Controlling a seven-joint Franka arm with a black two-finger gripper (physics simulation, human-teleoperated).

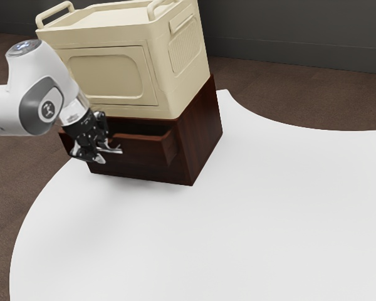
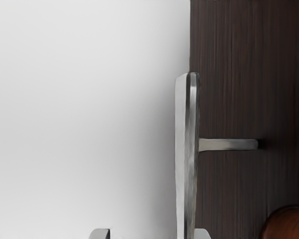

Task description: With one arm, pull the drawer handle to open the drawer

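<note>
Metal handle point(image 2: 187, 154) on the front of the red-brown drawer point(image 1: 135, 152), drawer partly out. Gripper point(image 2: 150, 234) wide, not clamped – bar between the fingers, right by one, likely so it can hook and drag. Cream box point(image 1: 116, 75) on the cabinet point(image 1: 203, 128) – probably useful ballast.

Rounded white arm point(image 1: 52, 70), grey oval joint cover point(image 1: 32, 106) — round emblem point(image 1: 48, 110), black angular wrist hardware point(image 1: 86, 128).
</note>
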